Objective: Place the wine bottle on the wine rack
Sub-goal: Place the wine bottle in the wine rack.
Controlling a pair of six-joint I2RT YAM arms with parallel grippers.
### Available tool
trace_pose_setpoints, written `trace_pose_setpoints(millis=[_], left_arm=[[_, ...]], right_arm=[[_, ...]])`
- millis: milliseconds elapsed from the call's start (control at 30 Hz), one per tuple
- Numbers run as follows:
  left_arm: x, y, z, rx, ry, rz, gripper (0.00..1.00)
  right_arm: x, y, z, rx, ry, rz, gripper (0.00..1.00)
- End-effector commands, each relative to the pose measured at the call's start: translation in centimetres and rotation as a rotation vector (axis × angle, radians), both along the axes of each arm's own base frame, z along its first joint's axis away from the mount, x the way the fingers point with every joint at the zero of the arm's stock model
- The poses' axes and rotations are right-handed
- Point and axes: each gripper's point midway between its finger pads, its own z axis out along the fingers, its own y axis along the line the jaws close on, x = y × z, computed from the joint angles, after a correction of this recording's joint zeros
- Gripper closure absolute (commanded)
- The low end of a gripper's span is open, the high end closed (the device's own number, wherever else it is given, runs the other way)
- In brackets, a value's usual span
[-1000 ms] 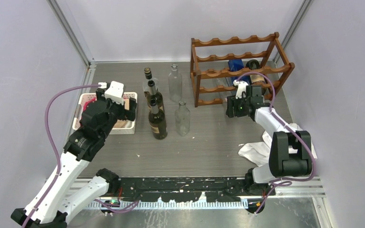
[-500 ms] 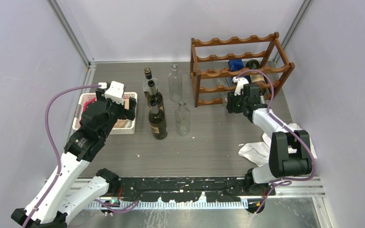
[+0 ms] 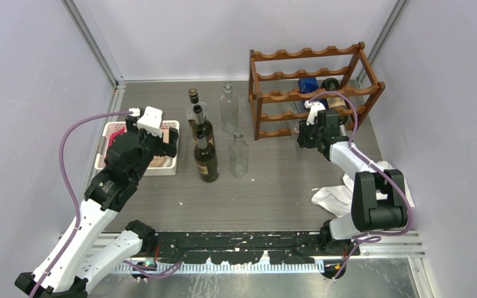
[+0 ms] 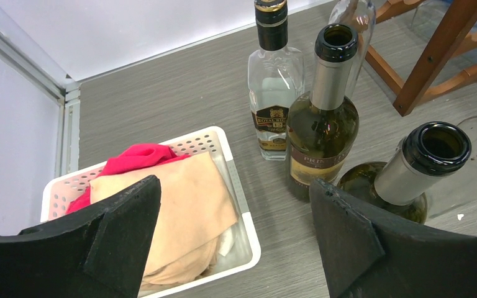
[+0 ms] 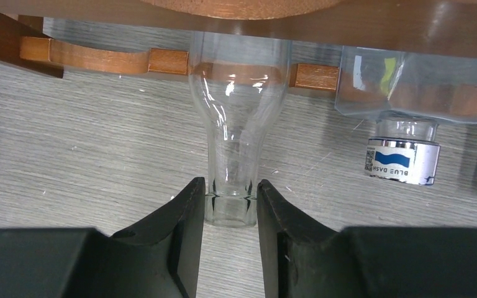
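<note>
Right gripper [image 3: 306, 133], top view: it is set against the front of the wine rack [image 3: 310, 93], at the lowest tier. The left gripper [image 3: 159, 144] is held well apart, over a white basket [image 3: 141, 172].

Left wrist view: the jaws are spread wide and nothing is held. Two dark bottles [image 4: 320, 133] are seen beyond the right finger.

Right wrist view: the fingers [image 5: 186, 217] are closed against both sides of the neck of a clear wine bottle [image 5: 236, 118]. The bottle is laid on the rack's bottom rail directly ahead. A capped bottle [image 5: 402, 160] is laid just to its right.
</note>
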Motion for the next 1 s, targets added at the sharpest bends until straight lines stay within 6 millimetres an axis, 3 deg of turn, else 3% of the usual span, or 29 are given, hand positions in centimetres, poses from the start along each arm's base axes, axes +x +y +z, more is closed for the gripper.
trace_pose_setpoints(millis=[0, 167, 600, 967], left_arm=[[0.3, 0.0, 2.3, -0.026, -0.085, -0.004, 0.12], [0.3, 0.0, 2.2, -0.024, -0.087, -0.005, 0.12], [0.3, 0.0, 2.2, -0.022, -0.087, -0.008, 0.12], [0.2, -0.1, 2.3, -0.025, -0.093, -0.011, 0.12]], right_arm=[[-0.1, 0.3, -0.2, 0.018, 0.009, -0.008, 0.66], [-0.6, 0.4, -0.1, 0.037, 0.019, -0.02, 0.75], [-1.1, 0.9, -1.1, 0.092, 0.073, -0.061, 0.76], [-1.0, 1.0, -1.4, 0.098, 0.094, -0.066, 0.66]])
